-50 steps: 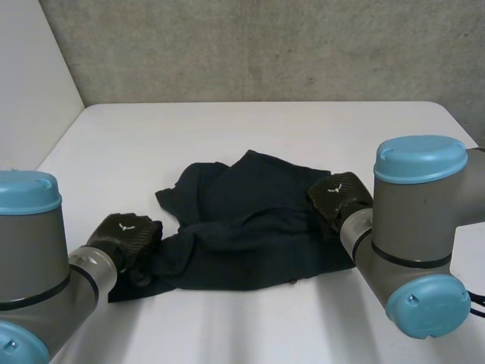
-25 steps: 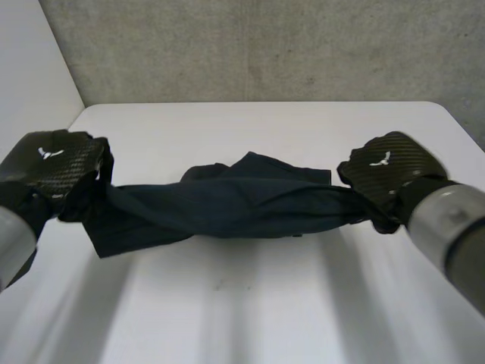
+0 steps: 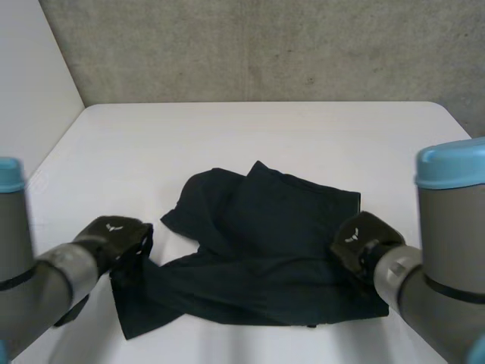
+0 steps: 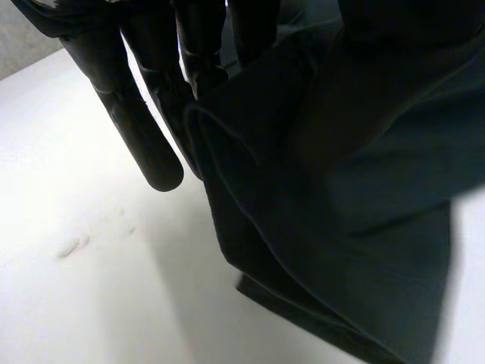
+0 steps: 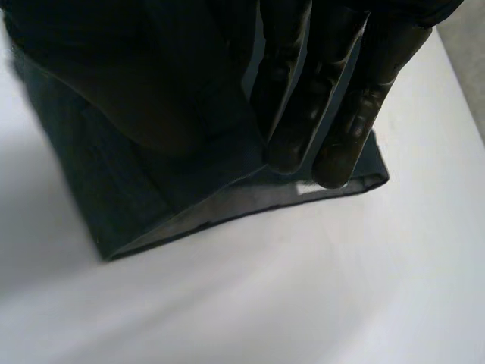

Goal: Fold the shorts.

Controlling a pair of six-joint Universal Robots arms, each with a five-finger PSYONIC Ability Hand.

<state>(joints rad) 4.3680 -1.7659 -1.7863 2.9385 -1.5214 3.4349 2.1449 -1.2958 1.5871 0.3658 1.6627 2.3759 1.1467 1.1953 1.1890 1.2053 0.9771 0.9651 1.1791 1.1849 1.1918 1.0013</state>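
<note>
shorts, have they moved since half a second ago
Yes. The shorts, then stretched taut in the air, have come down onto the table and now spread much closer to its near edge.

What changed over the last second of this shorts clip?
The left hand and right hand came down and drew back, laying the lifted, stretched shorts on the table again. Each hand stays at its own end of the shorts.
</note>
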